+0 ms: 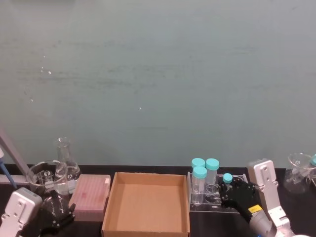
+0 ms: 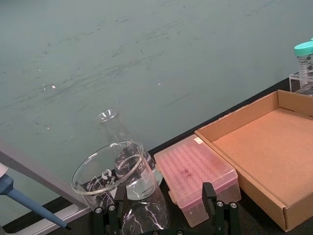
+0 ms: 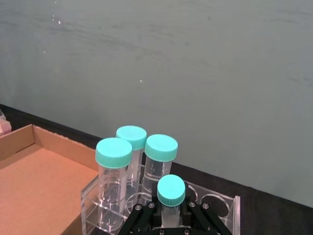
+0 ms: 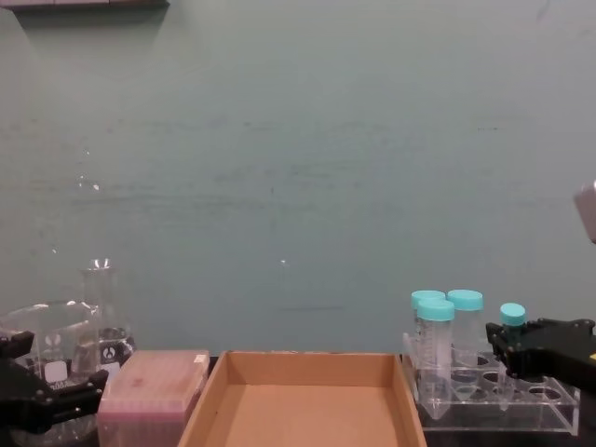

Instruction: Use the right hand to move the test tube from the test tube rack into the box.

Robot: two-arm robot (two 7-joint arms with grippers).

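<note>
The slim test tube [image 3: 170, 192] with its small teal cap stands upright in the clear test tube rack [image 3: 221, 201], to the right of three wider teal-capped tubes [image 3: 130, 147]. My right gripper [image 3: 170, 217] is shut on it just below the cap, a finger on each side. From the head view the tube [image 1: 227, 178] and right gripper [image 1: 231, 190] sit at the rack's [image 1: 237, 208] right part. The brown box [image 1: 148, 174] lies directly left of the rack, with nothing in it. My left gripper [image 1: 57, 212] rests open at the table's far left.
A pink plastic box [image 1: 91, 196] lies between the cardboard box and my left gripper. A glass beaker [image 1: 43, 177] and flask [image 1: 64, 163] stand behind it. Another glass vessel [image 1: 298, 174] stands at the far right. A teal wall backs the table.
</note>
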